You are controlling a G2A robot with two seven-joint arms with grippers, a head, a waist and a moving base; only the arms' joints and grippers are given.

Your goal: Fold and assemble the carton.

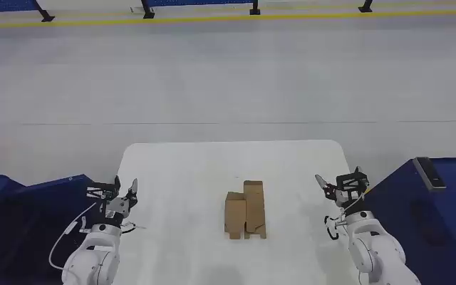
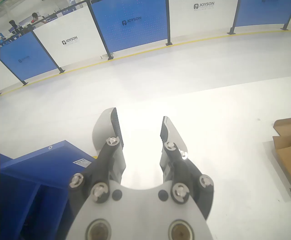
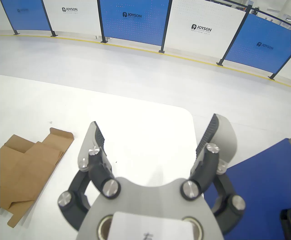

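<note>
While the carton (image 1: 246,210) lies flat and unfolded on the tabletop (image 1: 178,171), both arms are held at the left and right edges with nothing in their grip.

1. Left gripper (image 1: 125,185) (image 2: 139,118): it is over the left edge of the tabletop, closer to the far left corner, with its fingers spread apart and holding nothing. A blue stand (image 1: 35,196) (image 2: 45,163) is just beside it, outside that edge.
2. Right gripper (image 1: 340,178) (image 3: 154,122): it is over the right edge, closer to the far right corner, with its fingers spread wide and holding nothing. A second blue stand (image 1: 410,192) (image 3: 257,181) is just outside that edge.
3. Carton (image 2: 282,141) (image 3: 27,159): the brown cardboard rests slightly right of the middle, between the two grippers and well apart from both. Bare tabletop lies between it and each gripper.
4. Beyond the far edge: pale floor (image 1: 228,78), then a yellow line (image 1: 228,18), then blue and white fence panels (image 2: 127,22) (image 3: 134,18).
</note>
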